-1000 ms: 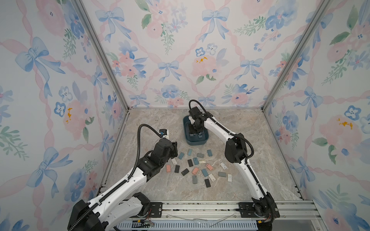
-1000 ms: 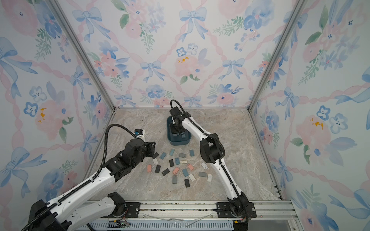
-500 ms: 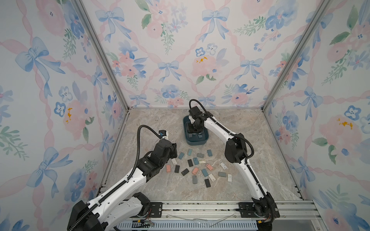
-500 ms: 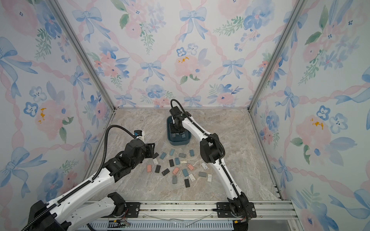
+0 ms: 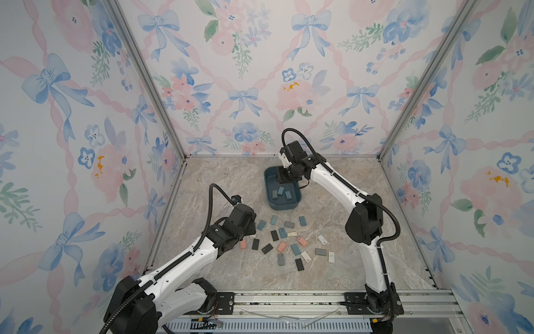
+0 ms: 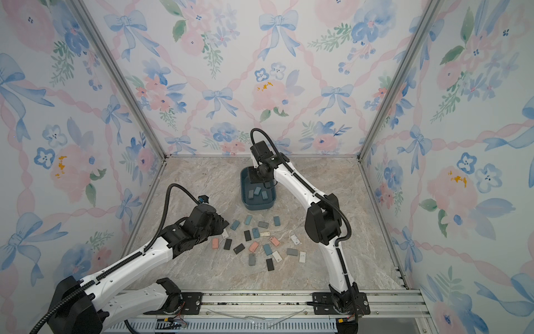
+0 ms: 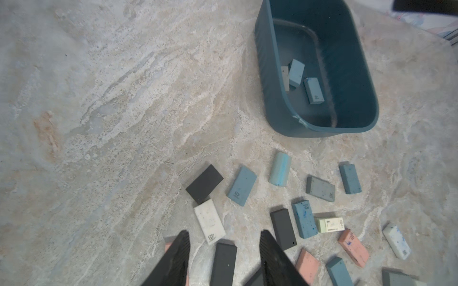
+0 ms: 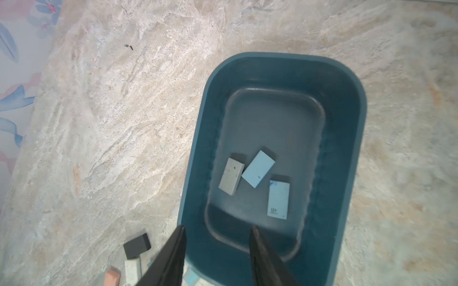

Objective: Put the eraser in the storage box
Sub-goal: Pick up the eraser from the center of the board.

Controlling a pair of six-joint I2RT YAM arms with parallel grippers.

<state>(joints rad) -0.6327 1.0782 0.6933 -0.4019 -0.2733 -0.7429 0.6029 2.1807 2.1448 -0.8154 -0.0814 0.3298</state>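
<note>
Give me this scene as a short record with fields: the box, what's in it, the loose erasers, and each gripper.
Storage box: dark teal tub on the marble table, beyond the scattered erasers.
Inside it: grey eraser, light blue eraser, blue eraser marked 4B.
Loose erasers: many, in black, blue, grey, pink and white, lying on the table.
Right gripper: open, empty, above the box.
Left gripper: open, empty, above the loose erasers.
</note>
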